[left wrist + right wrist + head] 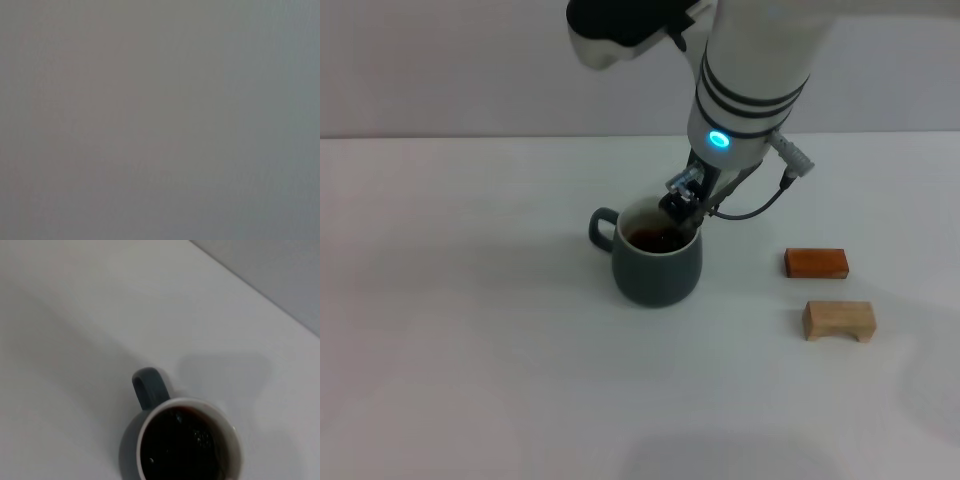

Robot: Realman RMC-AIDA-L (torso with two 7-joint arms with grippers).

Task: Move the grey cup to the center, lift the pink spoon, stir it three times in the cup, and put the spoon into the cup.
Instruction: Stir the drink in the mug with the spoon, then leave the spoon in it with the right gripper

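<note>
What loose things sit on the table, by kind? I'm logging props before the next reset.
Mugs: 1, the grey cup
Wooden blocks: 2, reddish-brown block and pale block
Spoons: 0 visible
Total: 3

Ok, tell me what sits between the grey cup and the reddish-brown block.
Nothing: in the head view, only bare white table separates the grey cup from the reddish-brown block.

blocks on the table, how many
2. The reddish-brown block lies to the right of the cup; the pale wooden block sits just in front of it, nearer the robot. Neither touches the other. The right arm could hide others.
</note>
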